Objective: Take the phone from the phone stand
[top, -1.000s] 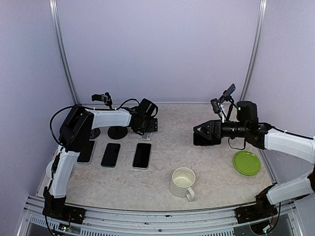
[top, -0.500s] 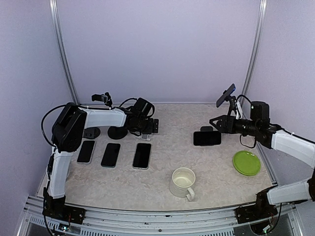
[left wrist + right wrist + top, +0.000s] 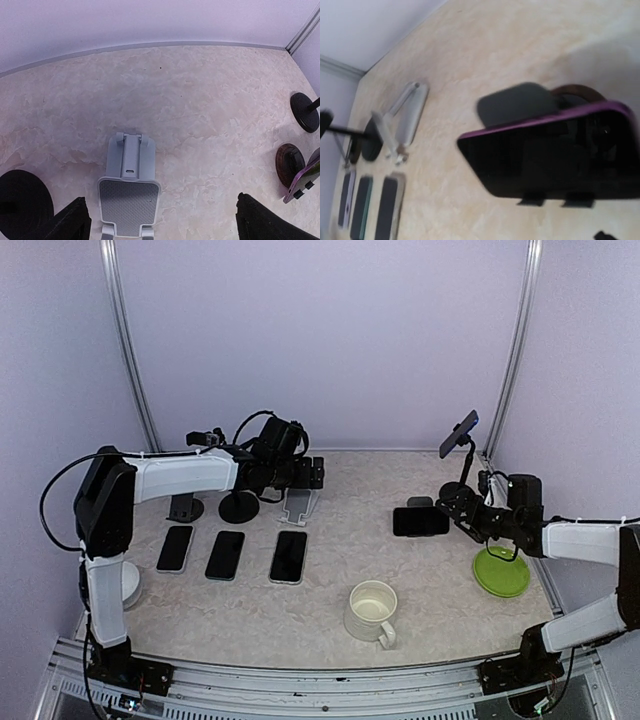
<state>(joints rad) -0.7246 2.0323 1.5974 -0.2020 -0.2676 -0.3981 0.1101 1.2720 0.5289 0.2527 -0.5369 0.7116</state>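
A phone in a purple case (image 3: pixel 420 521) rests sideways on a small phone stand, its dark screen filling the right wrist view (image 3: pixel 555 150). My right gripper (image 3: pixel 453 505) is just right of it, open and holding nothing; its fingers barely show in its own view. A second phone (image 3: pixel 459 433) sits on a tall stand behind. My left gripper (image 3: pixel 305 478) hovers at the back left, open above an empty grey stand (image 3: pixel 130 192), which lies toward its left fingertip (image 3: pixel 75 220).
Three phones (image 3: pixel 225 554) lie flat in a row at the left. A white mug (image 3: pixel 372 612) stands near the front and a green plate (image 3: pixel 500 572) at the right. Black round stand bases (image 3: pixel 238 507) sit by the left arm.
The right gripper has drawn back to the right, off the purple-cased phone, which stays on its stand. The left gripper has opened wider and lifted back from the grey stand.
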